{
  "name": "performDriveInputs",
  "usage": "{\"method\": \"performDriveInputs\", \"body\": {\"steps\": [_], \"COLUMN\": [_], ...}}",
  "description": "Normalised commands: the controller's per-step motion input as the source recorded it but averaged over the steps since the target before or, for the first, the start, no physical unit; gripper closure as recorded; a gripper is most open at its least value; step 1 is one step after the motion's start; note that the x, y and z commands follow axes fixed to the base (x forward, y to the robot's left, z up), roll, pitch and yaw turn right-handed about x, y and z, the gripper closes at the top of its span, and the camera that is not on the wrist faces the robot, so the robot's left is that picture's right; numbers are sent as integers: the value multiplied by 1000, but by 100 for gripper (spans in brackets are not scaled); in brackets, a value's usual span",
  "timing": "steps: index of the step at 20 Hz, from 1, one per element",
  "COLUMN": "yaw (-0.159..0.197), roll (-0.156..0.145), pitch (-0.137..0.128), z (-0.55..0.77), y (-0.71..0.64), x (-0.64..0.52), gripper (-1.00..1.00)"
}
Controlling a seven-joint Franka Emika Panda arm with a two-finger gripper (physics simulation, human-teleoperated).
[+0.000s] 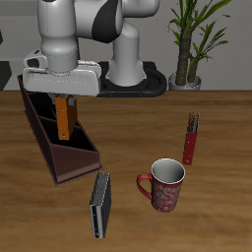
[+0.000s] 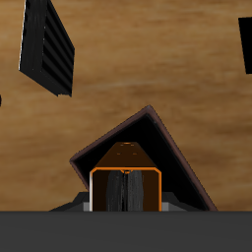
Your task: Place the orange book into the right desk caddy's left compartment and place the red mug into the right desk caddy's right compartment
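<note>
Orange book (image 1: 65, 116) upright in claw (image 1: 65, 98) above caddy (image 1: 59, 148).

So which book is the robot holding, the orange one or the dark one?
The orange book. It hangs upright in the gripper over the right desk caddy. The grey-black book lies alone on the table, nearer the front edge, beside the red mug.

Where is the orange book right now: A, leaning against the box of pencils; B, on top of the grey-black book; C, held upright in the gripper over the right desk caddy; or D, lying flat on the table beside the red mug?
C: the orange book hangs upright from the gripper, above the right desk caddy, while the red mug stands apart on the table.
</note>
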Motion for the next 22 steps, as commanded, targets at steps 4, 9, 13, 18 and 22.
{"method": "performDriveInputs", "body": {"steps": [4, 9, 13, 18, 22], "yaw": [-5, 5, -9, 0, 0], "roll": [-6, -22, -25, -15, -16], "pitch": [7, 9, 11, 17, 26], "z": [-129, -165, -121, -158, -216], "y": [-43, -78, -85, -39, -15], "x": [-13, 38, 48, 50, 71], "gripper": [100, 100, 100, 100, 100]}}
